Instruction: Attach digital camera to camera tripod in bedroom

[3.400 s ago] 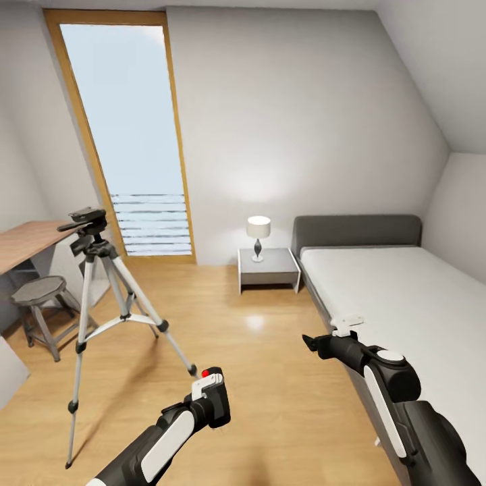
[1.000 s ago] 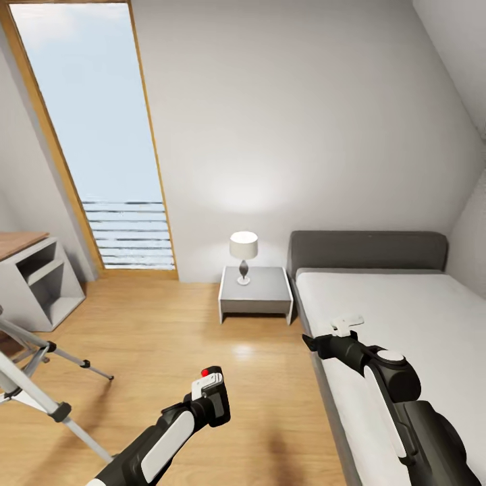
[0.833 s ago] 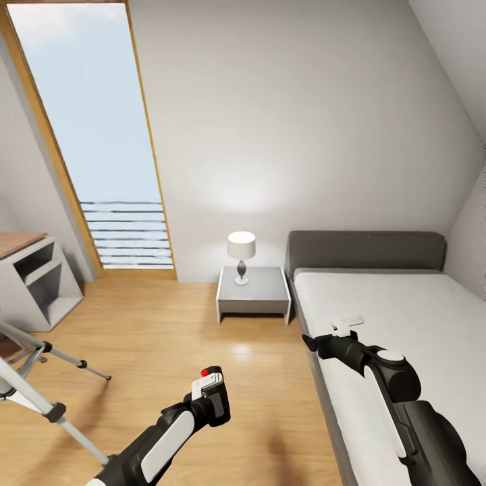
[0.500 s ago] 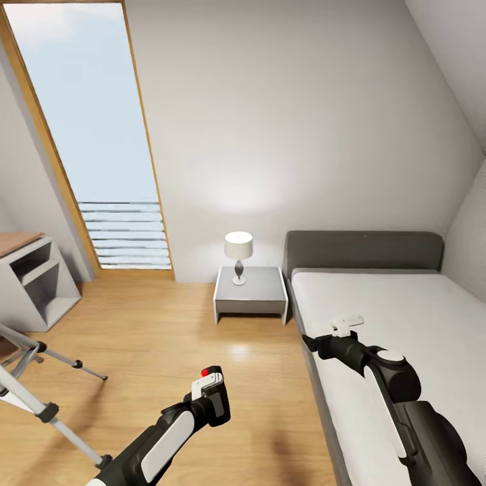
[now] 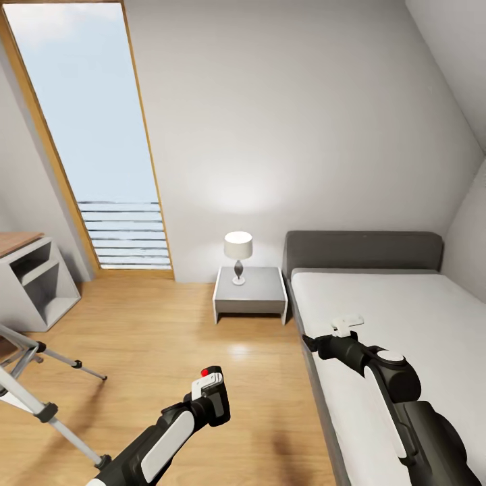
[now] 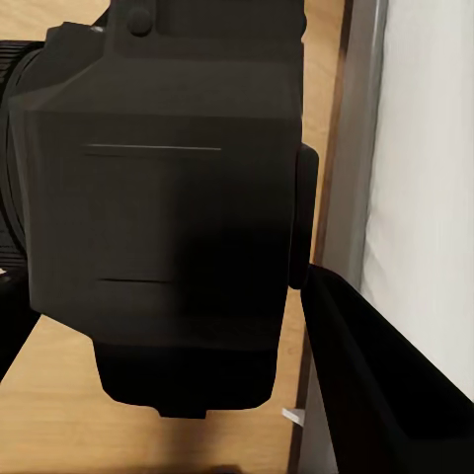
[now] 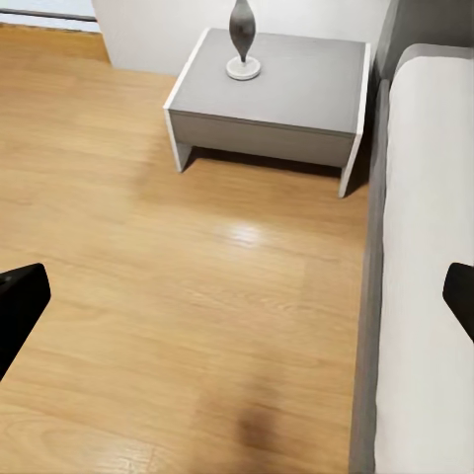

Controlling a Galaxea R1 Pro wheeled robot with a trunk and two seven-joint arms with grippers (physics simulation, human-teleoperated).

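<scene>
The bed (image 5: 405,304) fills the right side of the room, the tall window (image 5: 88,135) the far left, a nightstand (image 5: 250,293) between them. Only the legs of the camera tripod (image 5: 40,388) show, at my near left. My left gripper (image 6: 296,296) is clamped on the digital camera (image 6: 163,207), its red button (image 5: 204,372) up; my right gripper (image 7: 237,296) is spread wide with nothing in it. To do this well, I should turn left until the tripod head comes into sight, keeping the camera level.
</scene>
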